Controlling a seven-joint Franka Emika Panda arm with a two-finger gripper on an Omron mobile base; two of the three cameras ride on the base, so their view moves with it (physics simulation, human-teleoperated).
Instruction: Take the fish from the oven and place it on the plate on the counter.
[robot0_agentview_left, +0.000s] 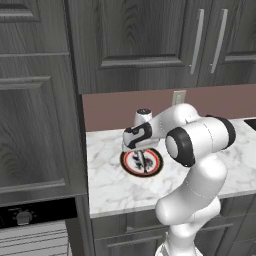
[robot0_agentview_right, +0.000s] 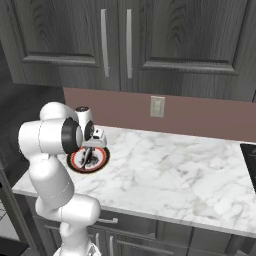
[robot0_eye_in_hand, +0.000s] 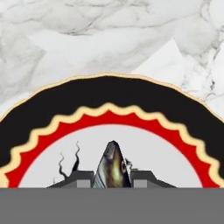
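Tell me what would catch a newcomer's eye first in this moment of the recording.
The white arm bends over the marble counter, its gripper pointing straight down at the plate with the black rim and red ring. In the hand view the fish sits pinched between the fingertips, over the plate's white centre. At the lower left of the left base view, the oven shows its control strip and a knob.

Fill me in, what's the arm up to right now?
The end effector is shut on the fish, holding it directly over the white centre of the plate on the counter. The fish is not yet released. The oven sits low to the left, below the cupboards.
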